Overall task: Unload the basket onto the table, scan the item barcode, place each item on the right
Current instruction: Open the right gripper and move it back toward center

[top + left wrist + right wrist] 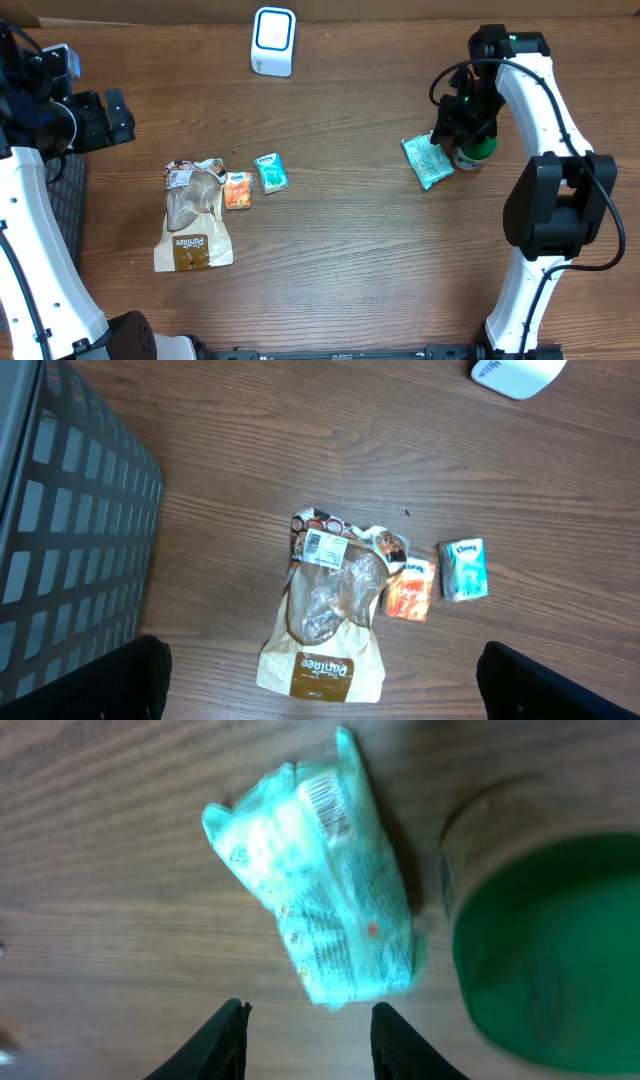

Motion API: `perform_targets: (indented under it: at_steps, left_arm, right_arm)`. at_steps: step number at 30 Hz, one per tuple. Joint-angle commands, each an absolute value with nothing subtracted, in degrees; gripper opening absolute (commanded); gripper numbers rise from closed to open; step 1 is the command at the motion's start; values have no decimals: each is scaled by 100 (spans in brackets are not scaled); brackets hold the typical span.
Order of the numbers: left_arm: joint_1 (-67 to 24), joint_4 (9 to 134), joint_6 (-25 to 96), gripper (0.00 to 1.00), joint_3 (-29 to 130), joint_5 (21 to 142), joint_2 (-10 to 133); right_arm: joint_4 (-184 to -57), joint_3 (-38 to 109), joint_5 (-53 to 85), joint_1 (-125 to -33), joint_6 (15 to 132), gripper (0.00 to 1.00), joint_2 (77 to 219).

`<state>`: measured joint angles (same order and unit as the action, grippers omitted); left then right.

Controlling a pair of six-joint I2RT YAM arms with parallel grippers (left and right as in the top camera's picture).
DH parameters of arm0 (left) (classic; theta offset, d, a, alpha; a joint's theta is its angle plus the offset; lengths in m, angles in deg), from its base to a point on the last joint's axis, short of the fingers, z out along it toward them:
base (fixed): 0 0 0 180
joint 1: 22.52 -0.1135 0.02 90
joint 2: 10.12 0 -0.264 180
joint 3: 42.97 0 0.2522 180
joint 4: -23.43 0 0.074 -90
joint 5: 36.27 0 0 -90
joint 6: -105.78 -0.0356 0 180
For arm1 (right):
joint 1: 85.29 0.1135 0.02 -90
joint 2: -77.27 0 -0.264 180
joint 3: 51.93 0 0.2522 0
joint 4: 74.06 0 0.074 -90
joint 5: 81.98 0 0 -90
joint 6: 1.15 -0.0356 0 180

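The table (340,250) is brown wood with a long grain, and a pale strip runs along its far edge. At the far left, a dark basket (60,550) with grid walls stands on it. The overhead view cuts off most of it, but the left wrist view shows it well.

The left gripper (103,118) hangs above the far left of the table, with its jaws spread wide and nothing between them. To the right of it lies a brown bread bag (193,215) with a clear window. Just beside the bag is a small orange packet (238,190), then a teal Kleenex pack (271,172). Only the left wrist view lets one read the Kleenex name and see a white barcode label (322,547) on the far end of the bag.

The white scanner (273,40), which has a white face with a blue rim, stands at the far edge, well apart from these things.

On the right side, the teal packet (427,161) lies flat on the wood, just beside a container with a green lid (474,150). The right gripper (310,1040) is above them. In the overhead view the arm hides its fingers. The right wrist view shows them parted, with bare wood between them, and the packet lies free just beyond the tips. That view also shows a barcode (330,795) printed near the packet's far end, but it is blurred.
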<state>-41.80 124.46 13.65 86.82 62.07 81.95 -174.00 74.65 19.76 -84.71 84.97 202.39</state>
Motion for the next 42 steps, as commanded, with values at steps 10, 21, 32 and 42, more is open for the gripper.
perform_targets:
  at_steps: [10,21,32,42]
  left_arm:
    - [-4226,12437,1234,100,8752,6224,8213]
    - [-4226,12437,1234,100,8752,6227,8213]
    - [-4226,12437,1234,100,8752,6227,8213]
    - [-4226,12437,1234,100,8752,6227,8213]
  right_arm:
    - [-18490,9585,2230,-7715,8888,37,19509]
    - [-18320,9513,3428,-6834,8886,75,18112]
    - [-14637,6273,3360,-5916,7575,72,18162]
    - [-12294,4243,3214,-5508,7491,56,18497]
